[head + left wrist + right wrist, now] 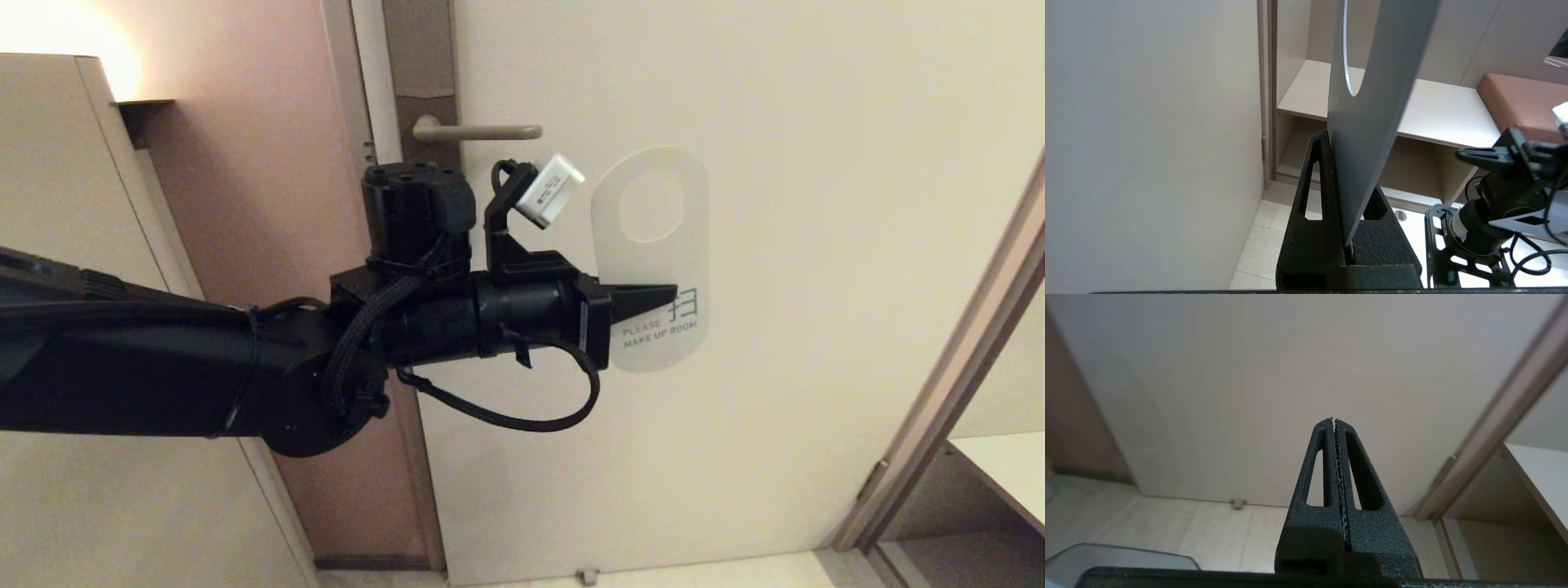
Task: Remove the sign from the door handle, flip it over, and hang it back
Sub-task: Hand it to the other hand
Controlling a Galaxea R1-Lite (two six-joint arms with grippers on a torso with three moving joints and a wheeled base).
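Gripping the sign [690, 269] with the left gripper [665, 294], jaws clamped down to the card's thickness on its lower half just above the grey "PLEASE MAKE UP ROOM" lettering, white side facing the head camera. Holding it at the centre of the head frame, clear of the door handle [482, 131], which is sitting up and to the left with nothing hanging on it. Keeping the oval hole at the upper end, to the right of and lower than the lever's free tip. Seeing the card edge-on in the left wrist view [1367, 122], wedged between the two black fingers. Keeping the right gripper [1334, 420] low, fingers pressed together on nothing. Risking, from here, a swing of the card in the pinch, given so thin and smooth a sheet held at one narrow line. Risking also a scrape or a bend against the door [775, 367] while turning it over so close to the panel. Risking a missed hook-up: catching the lever tip on the card's rim instead of passing it through the hole, and pushing the sign out of the fingers. Risking, too, a knock of the wrist camera bracket against the lever on the way back.
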